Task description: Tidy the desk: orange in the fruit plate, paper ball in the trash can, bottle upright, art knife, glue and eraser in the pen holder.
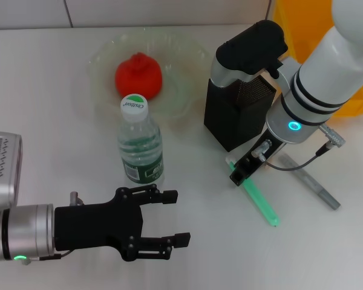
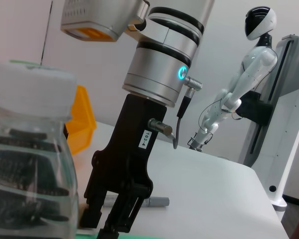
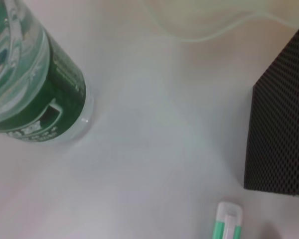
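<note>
Since orange and bottle look already settled, step in hand: the art knife, to be taken by the right arm.
Knife (image 1: pixel 260 204): one, green, lying flat on the table (image 1: pixel 60 121), just in front of the pen holder (image 1: pixel 233 121); its far end is under the right gripper.
Right gripper (image 1: pixel 238 175): low over that end of the knife, pointing down at it; whether it is released or clenched on the knife, I cannot tell.
Next move, as I judge: a firm hold on the thin flat handle, a lift, then a turn so the knife goes end-first into the narrow holder mouth; the holder stands very near, so the arm has little room.
Pen holder: one, black mesh, upright, between the plate and the trash can.
Grey stick (image 1: pixel 311 181): one, lying near the knife on its right side; it may be the glue, I cannot say for sure.
Orange (image 1: pixel 139 75): one, resting inside the plate (image 1: pixel 187 96); this part looks done.
Bottle (image 1: pixel 140 148): one, upright, just in front of the plate; also looks done.
Trash can (image 1: pixel 290 30): one, yellow, at the far right behind the right arm.
Paper ball and eraser: none in view.
Left gripper (image 1: pixel 176 217): released, claws wide apart and holding nothing, near the front edge beside the bottle; it seems idle.
</note>
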`<state>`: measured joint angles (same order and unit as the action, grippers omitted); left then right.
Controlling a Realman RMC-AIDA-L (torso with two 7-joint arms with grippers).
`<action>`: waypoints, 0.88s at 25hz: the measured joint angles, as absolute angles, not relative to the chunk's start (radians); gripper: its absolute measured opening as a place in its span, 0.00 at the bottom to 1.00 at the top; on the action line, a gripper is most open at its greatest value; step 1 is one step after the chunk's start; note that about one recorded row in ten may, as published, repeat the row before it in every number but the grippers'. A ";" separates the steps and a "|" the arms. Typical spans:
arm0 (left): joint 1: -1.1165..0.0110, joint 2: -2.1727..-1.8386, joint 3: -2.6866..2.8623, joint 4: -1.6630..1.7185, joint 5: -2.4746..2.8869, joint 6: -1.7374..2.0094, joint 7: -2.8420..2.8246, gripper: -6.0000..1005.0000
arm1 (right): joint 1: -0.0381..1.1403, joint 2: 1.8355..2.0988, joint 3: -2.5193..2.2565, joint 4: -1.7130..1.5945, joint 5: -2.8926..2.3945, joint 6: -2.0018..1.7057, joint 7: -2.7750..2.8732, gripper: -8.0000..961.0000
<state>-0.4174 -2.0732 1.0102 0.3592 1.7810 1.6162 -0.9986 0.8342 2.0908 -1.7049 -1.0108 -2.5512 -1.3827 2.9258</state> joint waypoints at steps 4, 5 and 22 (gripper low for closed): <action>-0.419 -2.074 1.011 0.354 1.781 1.614 -0.999 0.82 | 0.834 2.091 -1.713 -1.011 -2.551 -1.376 2.926 0.50; -0.419 -2.074 1.011 0.354 1.781 1.614 -0.999 0.82 | 0.835 2.091 -1.714 -1.011 -2.550 -1.373 2.926 0.50; -0.425 -2.074 1.011 0.353 1.778 1.609 -0.997 0.82 | 0.842 2.091 -1.738 -0.995 -2.520 -1.336 2.918 0.47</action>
<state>-0.4250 -2.0739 1.0109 0.3527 1.7778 1.6088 -0.9972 0.8417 2.0908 -1.7381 -0.9954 -2.5202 -1.3358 2.9176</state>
